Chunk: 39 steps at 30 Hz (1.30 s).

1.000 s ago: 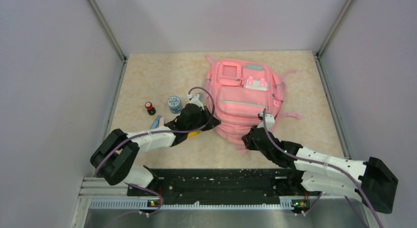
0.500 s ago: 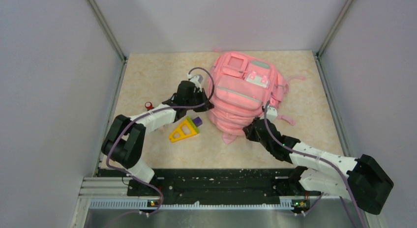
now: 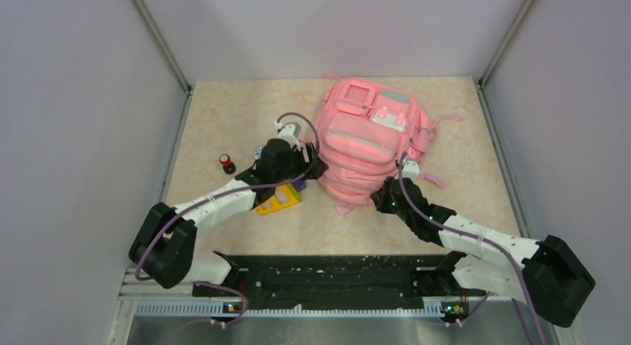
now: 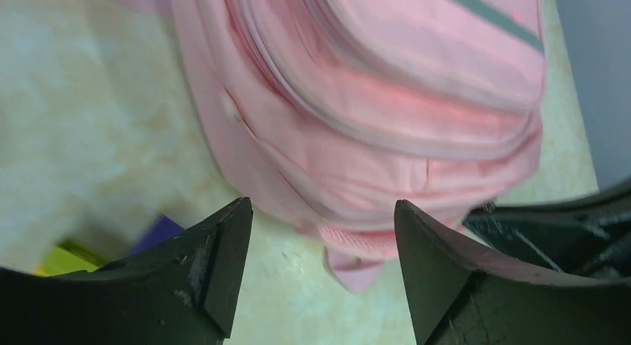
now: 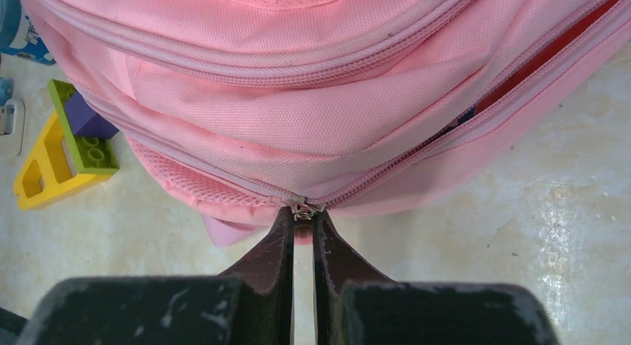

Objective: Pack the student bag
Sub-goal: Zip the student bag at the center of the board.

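Note:
The student bag (image 3: 368,137), a big pink backpack, lies at the back middle of the table with its top end toward me. My left gripper (image 3: 312,171) stands open just off the bag's near-left corner; in the left wrist view its fingers (image 4: 223,263) frame the bag's near edge (image 4: 372,100) without touching it. My right gripper (image 5: 303,215) is shut on the metal zipper pull (image 5: 303,208) at the bag's near edge (image 3: 387,196). To the right of the pull the zipper (image 5: 551,59) gapes and shows a dark red inside.
A yellow, green and purple toy block piece (image 3: 279,200) lies on the table under my left wrist, also seen as the block piece (image 5: 59,152) in the right wrist view. A small red-capped bottle (image 3: 227,163) and a partly hidden blue cup (image 3: 258,153) stand left of it. Grey walls enclose the table.
My left gripper has opened and drawn back a little from the bag's left side. Over the second the bag was shoved back a little. The right gripper keeps its grip.

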Available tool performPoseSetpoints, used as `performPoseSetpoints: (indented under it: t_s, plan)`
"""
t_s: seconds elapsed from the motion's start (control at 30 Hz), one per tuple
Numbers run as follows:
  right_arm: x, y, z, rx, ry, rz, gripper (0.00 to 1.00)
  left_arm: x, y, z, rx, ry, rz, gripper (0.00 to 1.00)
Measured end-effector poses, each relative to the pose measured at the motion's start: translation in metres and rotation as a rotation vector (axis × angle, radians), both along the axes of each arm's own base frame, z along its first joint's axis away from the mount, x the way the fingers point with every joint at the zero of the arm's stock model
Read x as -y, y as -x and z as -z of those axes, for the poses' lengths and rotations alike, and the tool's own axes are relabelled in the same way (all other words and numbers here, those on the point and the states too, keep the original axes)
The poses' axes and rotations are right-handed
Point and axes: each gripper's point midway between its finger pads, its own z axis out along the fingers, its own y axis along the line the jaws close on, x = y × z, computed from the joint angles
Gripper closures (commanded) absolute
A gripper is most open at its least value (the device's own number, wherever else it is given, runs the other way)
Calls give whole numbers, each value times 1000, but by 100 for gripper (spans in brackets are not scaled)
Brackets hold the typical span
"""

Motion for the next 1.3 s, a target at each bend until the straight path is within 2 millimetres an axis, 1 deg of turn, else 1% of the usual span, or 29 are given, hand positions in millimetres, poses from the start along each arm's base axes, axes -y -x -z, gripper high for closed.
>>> performPoseSetpoints:
  t_s: [0.07, 0.17, 0.27, 0.43, 0.6, 0.67, 0.7, 0.73, 0.77, 0.83, 0.93, 0.97, 1.0, 1.1, 1.2, 1.3]
  plan:
    - [0, 1, 1, -2, -6, -3, 100, 12, 25, 10, -28, 32, 18, 25]
    - [-2, 1, 1, -1, -13, -7, 100, 27, 52, 29, -92, 64, 31, 24]
    - [-2, 1, 2, -3, -16, -9, 100, 34, 67, 43, -147, 111, 13, 23]
    - [-2, 1, 2, -3, -17, -11, 100, 44, 75, 63, -217, 197, -25, 23]
    - [-2, 1, 1, -2, -19, -13, 100, 56, 71, 83, -265, 241, -48, 23]
    - [-2, 2, 0, 0, -20, -13, 100, 60, 71, 94, -289, 243, -54, 23]
    - [-2, 2, -1, 1, -21, -13, 100, 63, 70, 94, -291, 258, -50, 24]
    - [-2, 2, -1, 3, -22, -12, 100, 67, 68, 93, -288, 268, -47, 28]
    - [-2, 2, -2, 4, -24, -13, 100, 72, 67, 93, -289, 274, -42, 36]
    - [-1, 2, -3, 6, -24, -11, 100, 78, 66, 95, -294, 275, -36, 59]
    - [2, 3, -1, 0, -10, 0, 100, 80, 68, 101, -305, 265, -40, 88]
    - [4, 3, 1, -4, -5, 5, 100, 81, 68, 100, -305, 270, -42, 95]
    - [6, 3, 2, -9, 2, 15, 100, 82, 68, 98, -298, 275, -41, 100]
    - [15, 2, 5, -11, 33, 53, 100, 80, 67, 92, -277, 271, -51, 100]
    - [23, -1, 3, -3, 64, 88, 100, 69, 68, 78, -251, 239, -82, 100]
    - [32, -6, 1, 3, 84, 124, 100, 54, 68, 65, -235, 214, -104, 100]
